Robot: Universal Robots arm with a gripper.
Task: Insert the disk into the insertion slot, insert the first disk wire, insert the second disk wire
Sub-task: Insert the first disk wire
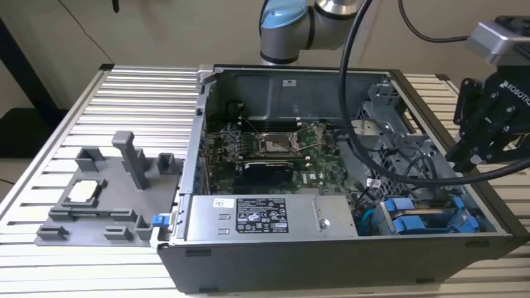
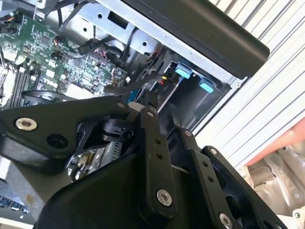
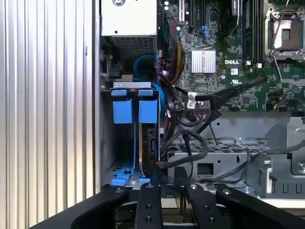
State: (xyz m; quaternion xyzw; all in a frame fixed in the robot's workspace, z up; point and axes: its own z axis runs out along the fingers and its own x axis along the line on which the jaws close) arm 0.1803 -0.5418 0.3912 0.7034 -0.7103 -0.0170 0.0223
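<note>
— Where is the flat silver-beige hard drive in its bright blue plastic carrier (image 3: 148,114)?
— On edge in the grey perforated-metal drive bay (image 3: 121,167), at about four o'clock of the open black computer case (image 1: 331,267) in the exterior view.
— And the black robot gripper (image 1: 462,162)?
— At three o'clock, above the case's rim, near that bay. It is partly open. Black cables (image 3: 190,148) run just beside the drive.

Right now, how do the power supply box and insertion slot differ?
The power supply box is closed and labelled; the insertion slot is open, holding blue carriers. The power supply box sits on the exterior view's left of the insertion slot. Both are grey metal.
</note>
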